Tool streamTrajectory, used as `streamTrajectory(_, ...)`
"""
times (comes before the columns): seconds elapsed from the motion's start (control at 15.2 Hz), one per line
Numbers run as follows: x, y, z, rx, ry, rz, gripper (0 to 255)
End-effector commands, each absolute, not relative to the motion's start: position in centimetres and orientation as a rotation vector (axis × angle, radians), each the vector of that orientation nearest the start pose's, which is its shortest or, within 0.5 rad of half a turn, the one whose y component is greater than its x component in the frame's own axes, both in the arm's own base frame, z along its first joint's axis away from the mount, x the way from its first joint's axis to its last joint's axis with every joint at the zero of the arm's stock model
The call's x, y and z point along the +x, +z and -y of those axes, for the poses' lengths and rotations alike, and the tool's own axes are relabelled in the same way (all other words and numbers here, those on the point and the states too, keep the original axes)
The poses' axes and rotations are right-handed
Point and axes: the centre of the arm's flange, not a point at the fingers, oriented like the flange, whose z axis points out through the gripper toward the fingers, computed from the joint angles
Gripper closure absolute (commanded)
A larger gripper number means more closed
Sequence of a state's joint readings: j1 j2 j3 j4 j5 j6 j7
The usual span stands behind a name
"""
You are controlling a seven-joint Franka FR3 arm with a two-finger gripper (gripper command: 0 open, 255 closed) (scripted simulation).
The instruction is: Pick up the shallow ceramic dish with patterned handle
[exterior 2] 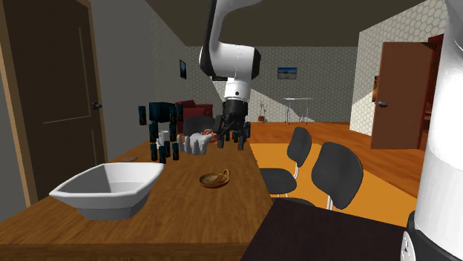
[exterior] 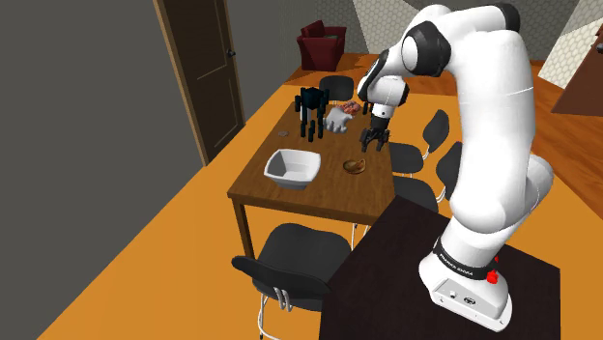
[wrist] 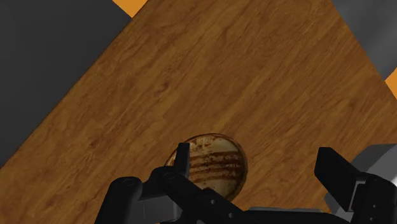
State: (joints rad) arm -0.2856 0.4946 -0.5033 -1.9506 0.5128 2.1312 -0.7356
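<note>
Spotted the dish (exterior: pixel 355 165) (exterior 2: pixel 214 179) (wrist: pixel 210 164) flat on the table (exterior: pixel 329 198) (exterior 2: pixel 222 215) (wrist: pixel 191 76), close to the long edge on the shoulder view's right, roughly halfway along it. Looked small, round and brown, with dark stripes across the inside in the wrist view. Couldn't make out any pattern on a handle, tbh.

Found the gripper (exterior: pixel 372 148) (exterior 2: pixel 231 139) (wrist: pixel 254 154) hovering above the table, a little past the dish toward the far end, not touching it. Released, with fingers (wrist: pixel 337 172) standing well apart. Saw the dish tucked partly behind one finger rather than centred in the gap. Clasped nothing.

Moving outward: noticed a white bowl (exterior: pixel 293 168) (exterior 2: pixel 111 189) beside the dish, toward the opposite long edge and nearer the near end. Further up, by the far end, saw a black thing (exterior: pixel 312 108) (exterior 2: pixel 162 127) with upright prongs, and a pale lump (exterior: pixel 337 119) (exterior 2: pixel 197 142) with a bit of red just beside it.

Caught dark chairs (exterior: pixel 295 253) (exterior 2: pixel 337 167) along the right-hand edge and at the near end. Also clocked a dark door (exterior: pixel 203 68) (exterior 2: pixel 52 96) in the wall past the table's left edge.
</note>
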Motion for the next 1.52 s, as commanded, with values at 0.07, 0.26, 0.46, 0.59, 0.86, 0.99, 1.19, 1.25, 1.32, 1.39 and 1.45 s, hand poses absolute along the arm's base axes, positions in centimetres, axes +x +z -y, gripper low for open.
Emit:
streamTrajectory(0.07, 45.3, 20.6, 42.8, -2.796, 0.038, -0.518, 0)
streamTrajectory(0.26, 46.7, 17.8, 45.5, -2.767, 0.013, -0.528, 0)
streamTrajectory(0.46, 48.1, 15.0, 48.1, -2.737, -0.012, -0.538, 0)
streamTrajectory(0.59, 48.4, 13.9, 48.6, -2.731, -0.017, -0.539, 0)
streamTrajectory(0.86, 48.4, 11.8, 48.6, -2.731, -0.017, -0.539, 0)
streamTrajectory(0.99, 48.4, 10.7, 48.6, -2.731, -0.017, -0.539, 0)
streamTrajectory(1.19, 48.3, 10.4, 48.6, -2.731, -0.017, -0.539, 255)
streamTrajectory(1.25, 48.3, 10.4, 48.6, -2.732, -0.017, -0.539, 255)
streamTrajectory(1.32, 48.3, 10.4, 48.5, -2.731, -0.017, -0.539, 255)
streamTrajectory(1.39, 48.3, 10.4, 48.5, -2.732, -0.017, -0.539, 255)
streamTrajectory(1.45, 48.3, 10.4, 48.5, -2.732, -0.017, -0.539, 255)
